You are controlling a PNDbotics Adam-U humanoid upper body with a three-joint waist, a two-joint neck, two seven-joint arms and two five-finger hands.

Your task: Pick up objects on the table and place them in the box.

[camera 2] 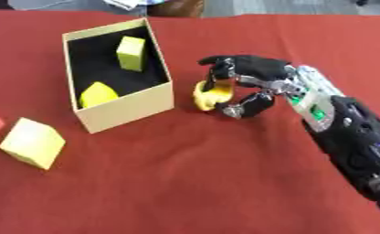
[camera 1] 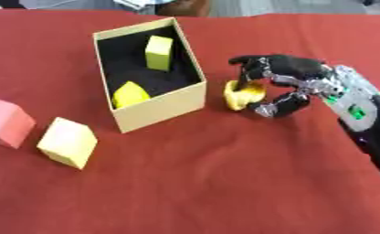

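Pink cube (camera 1: 5, 121) at far left edge, on red cloth (camera 1: 225, 183). Yellow cube (camera 1: 67, 142) just beside it, corner toward camera. Box (camera 1: 157, 109) open, sitting askew; inside, tall yellow block (camera 1: 159, 53) upright at back, yellow wedge (camera 1: 130, 94) against front wall. Right of box: small yellow piece (camera 1: 243, 94), long axis roughly sideways, on cloth. Right hand (camera 1: 282, 84) curled round it, fingers and thumb pinching.

We see the box (camera 1: 157, 112) far-centre w/ two blocks (camera 1: 159, 52) inside. Just right of it our right hand (camera 1: 282, 75) curls round a lump (camera 1: 243, 94). Near-left of the box: two cubes (camera 1: 67, 142) side by side.
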